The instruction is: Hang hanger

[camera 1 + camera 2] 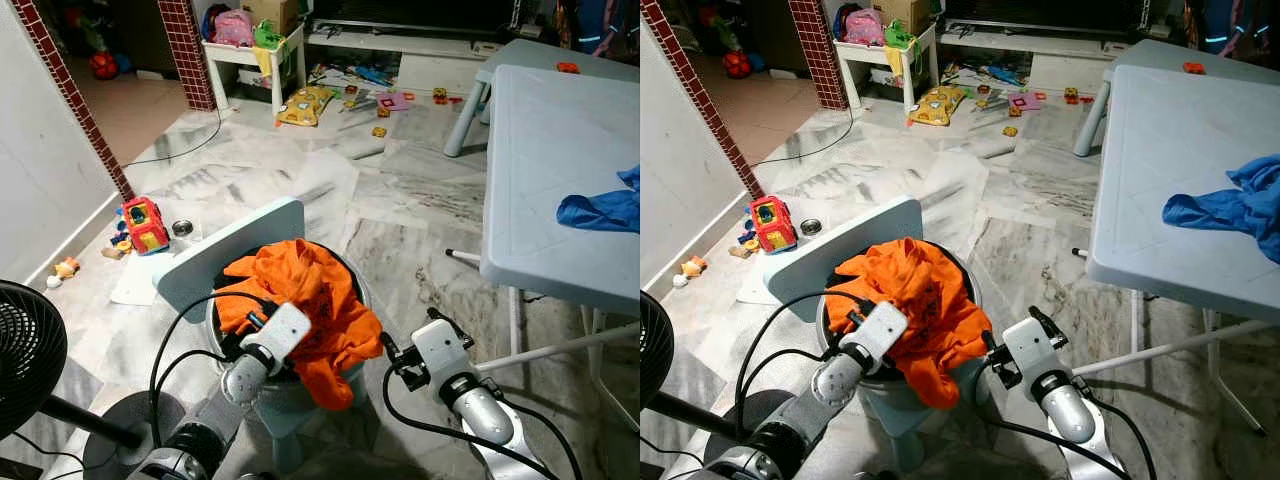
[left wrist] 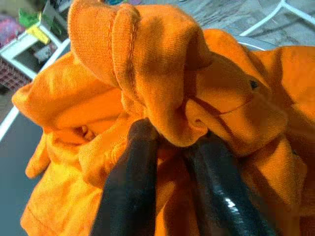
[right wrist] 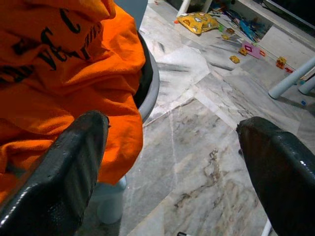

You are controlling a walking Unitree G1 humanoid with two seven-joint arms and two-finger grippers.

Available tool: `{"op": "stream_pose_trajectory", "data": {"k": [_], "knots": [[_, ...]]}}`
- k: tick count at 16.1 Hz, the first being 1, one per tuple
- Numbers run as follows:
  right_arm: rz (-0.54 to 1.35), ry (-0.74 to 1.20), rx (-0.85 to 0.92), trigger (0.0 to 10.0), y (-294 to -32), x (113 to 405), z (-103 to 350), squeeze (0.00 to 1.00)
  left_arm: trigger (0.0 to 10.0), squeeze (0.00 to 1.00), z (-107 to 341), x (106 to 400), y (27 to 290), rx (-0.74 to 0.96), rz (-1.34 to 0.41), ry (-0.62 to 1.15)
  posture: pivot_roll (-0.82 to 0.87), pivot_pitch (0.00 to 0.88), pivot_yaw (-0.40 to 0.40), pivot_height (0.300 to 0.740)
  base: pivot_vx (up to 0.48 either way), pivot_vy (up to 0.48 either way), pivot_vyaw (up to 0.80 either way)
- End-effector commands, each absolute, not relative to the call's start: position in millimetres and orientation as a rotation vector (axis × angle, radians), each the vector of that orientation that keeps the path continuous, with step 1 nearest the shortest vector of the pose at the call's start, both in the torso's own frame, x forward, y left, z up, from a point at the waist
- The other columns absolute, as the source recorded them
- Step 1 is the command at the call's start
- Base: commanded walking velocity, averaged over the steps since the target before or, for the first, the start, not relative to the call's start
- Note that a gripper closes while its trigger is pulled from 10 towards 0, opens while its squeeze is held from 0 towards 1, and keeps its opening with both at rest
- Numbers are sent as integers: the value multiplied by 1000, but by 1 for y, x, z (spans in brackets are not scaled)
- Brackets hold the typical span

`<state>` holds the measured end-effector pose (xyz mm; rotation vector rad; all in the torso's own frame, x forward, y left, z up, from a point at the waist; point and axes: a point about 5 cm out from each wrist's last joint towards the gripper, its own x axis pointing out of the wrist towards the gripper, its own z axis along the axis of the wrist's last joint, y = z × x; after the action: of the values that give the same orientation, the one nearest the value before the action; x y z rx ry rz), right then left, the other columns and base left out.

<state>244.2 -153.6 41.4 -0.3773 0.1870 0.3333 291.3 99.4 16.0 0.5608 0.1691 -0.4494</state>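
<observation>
Left gripper [image 2: 170, 147]: seen at lower centre, fingers pinched on a fold of the orange shirt [image 1: 300, 290].
Right gripper [image 3: 172, 162]: held beside the basket [image 3: 150, 88], fingers spread wide, nothing held.
Shirt: heaped in the basket, mid-frame.
Hanger: could not be made out.
Advice: the fold should be lifted slowly and held firmly.
Table [image 1: 545, 150]: at right, farther back.

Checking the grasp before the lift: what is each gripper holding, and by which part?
The left gripper pinches a bunched fold of the orange shirt. The right gripper is open beside it, holding nothing.
</observation>
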Motion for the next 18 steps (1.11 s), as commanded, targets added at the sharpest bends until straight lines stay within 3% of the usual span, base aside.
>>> {"op": "stream_pose_trajectory", "data": {"k": [1, 2, 3, 4, 11, 18], "knots": [[332, 187, -382, 10000, -151, 246, 42, 0, 3373, 0, 23, 295, 103, 560, -402, 129, -191, 69, 43, 740, 0, 0, 0], [333, 187, -381, 10000, -151, 246, 41, 0, 9020, 0, 25, 295, 106, 530, -370, 121, -189, 68, 44, 740, 0, 0, 0], [333, 187, -380, 10000, -151, 246, 41, 0, 10000, 0, 27, 294, 110, 487, -336, 109, -188, 67, 45, 740, 0, 0, 0], [333, 187, -380, 10000, -150, 246, 41, 0, 10000, 1000, 28, 289, 111, 409, -321, 102, -185, 66, 45, 740, 0, 0, 0], [346, 186, -379, 10000, -148, 250, 40, 0, 10000, 1000, 30, 249, 131, 227, -107, 48, -159, 59, 30, 740, 0, 0, 0], [351, 187, -384, 10000, -150, 249, 40, 0, 10000, 1000, 18, 255, 153, 201, -34, 157, -173, 66, 25, 740, 0, 0, 0]]}}
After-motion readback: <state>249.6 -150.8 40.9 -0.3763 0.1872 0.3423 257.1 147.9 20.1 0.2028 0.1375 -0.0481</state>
